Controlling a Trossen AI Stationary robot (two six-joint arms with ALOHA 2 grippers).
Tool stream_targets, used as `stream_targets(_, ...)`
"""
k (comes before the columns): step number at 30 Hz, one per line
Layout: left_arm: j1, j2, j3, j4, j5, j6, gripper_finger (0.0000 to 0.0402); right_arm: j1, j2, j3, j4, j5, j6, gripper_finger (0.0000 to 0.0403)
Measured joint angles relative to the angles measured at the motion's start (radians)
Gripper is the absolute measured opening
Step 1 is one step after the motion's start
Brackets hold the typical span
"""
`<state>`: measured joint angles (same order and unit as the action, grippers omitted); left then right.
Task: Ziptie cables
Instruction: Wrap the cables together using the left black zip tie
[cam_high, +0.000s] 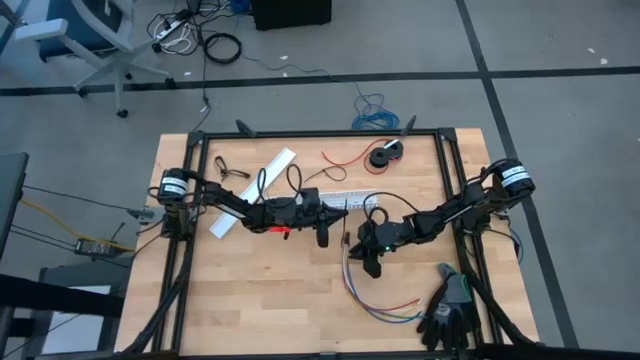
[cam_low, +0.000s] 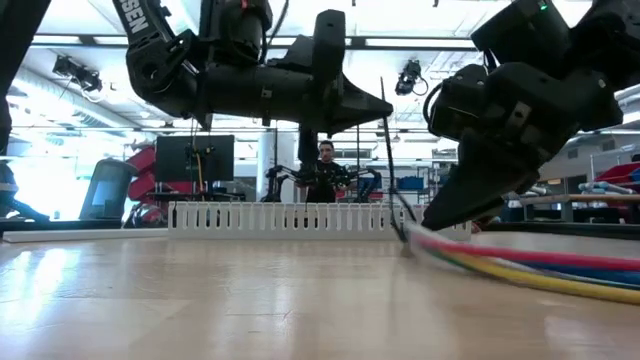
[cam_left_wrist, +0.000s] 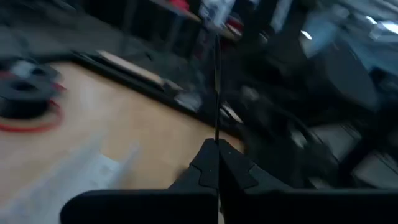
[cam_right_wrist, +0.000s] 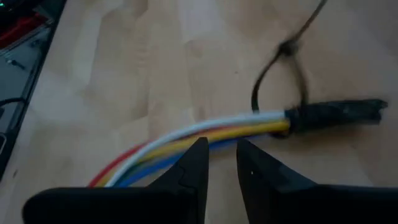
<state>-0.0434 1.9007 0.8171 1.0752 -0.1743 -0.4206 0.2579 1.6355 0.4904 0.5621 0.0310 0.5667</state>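
Black zip tie (cam_right_wrist: 280, 81) loops loosely round the cables (cam_right_wrist: 205, 140). Right tool (cam_right_wrist: 221, 163), slightly parted, holds nothing; left tool (cam_left_wrist: 217, 163), closed, pinches the tail. A tug may slip the loop off the sleeve.

Right hand (cam_low: 420, 222) low beside the cables (cam_low: 520, 262) on table (cam_low: 200, 300)

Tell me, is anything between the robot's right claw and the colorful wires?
No. In the right wrist view the right gripper sits right beside the cables, fingers slightly apart, with the cables and bare wooden table showing between them.
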Motion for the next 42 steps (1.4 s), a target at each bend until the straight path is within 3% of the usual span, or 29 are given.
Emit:
stream_targets(7, -0.032, 0.001, -0.001, -0.041, 0.127, 0.002, 0.0000, -0.003, -0.002, 0.000, 0.016, 0.055, -0.006, 0.0072)
stream_targets(18, -0.093, 0.003, -0.002, -0.102, 0.139, 0.003, 0.0000, -0.030, -0.019, 0.002, -0.003, 0.077, 0.117, 0.0071)
stream_targets(28, -0.112, 0.004, -0.003, -0.128, 0.142, 0.027, 0.0000, -0.064, -0.230, 0.002, -0.263, 0.081, 0.108, 0.0029)
stream_targets(33, -0.122, 0.004, -0.003, -0.133, 0.181, 0.057, 0.0000, -0.069, -0.297, 0.002, -0.340, 0.098, -0.008, 0.0004)
stream_targets(42, -0.128, 0.005, -0.004, -0.159, 0.221, 0.133, 0.0000, -0.091, -0.259, 0.060, -0.430, 0.061, -0.349, 0.0006)
